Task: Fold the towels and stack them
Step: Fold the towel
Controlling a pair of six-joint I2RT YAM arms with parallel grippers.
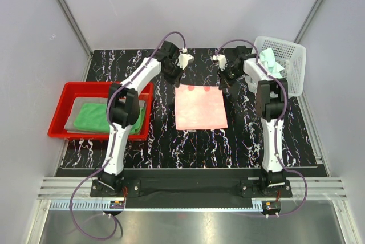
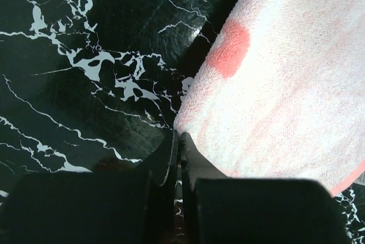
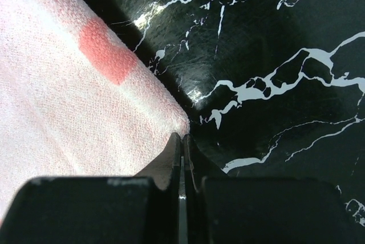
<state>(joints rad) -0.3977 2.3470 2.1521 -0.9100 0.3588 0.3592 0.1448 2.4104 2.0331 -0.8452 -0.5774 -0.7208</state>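
A salmon-pink towel (image 1: 199, 108) lies flat in the middle of the black marbled table. My left gripper (image 1: 175, 80) is down at its far left corner. In the left wrist view the jaws (image 2: 179, 135) are pressed together with the pink towel (image 2: 285, 84) corner at their tips. My right gripper (image 1: 223, 81) is at the far right corner, its jaws (image 3: 182, 137) likewise shut on the pink towel (image 3: 68, 101) corner. A bright green towel (image 1: 105, 117) lies on a grey towel (image 1: 77, 113) in the red tray. A pale mint towel (image 1: 269, 60) sits in the basket.
The red tray (image 1: 102, 86) stands at the left of the table, partly under the left arm. The white perforated basket (image 1: 291, 67) sits at the back right, beside the right arm. Grey walls close in both sides.
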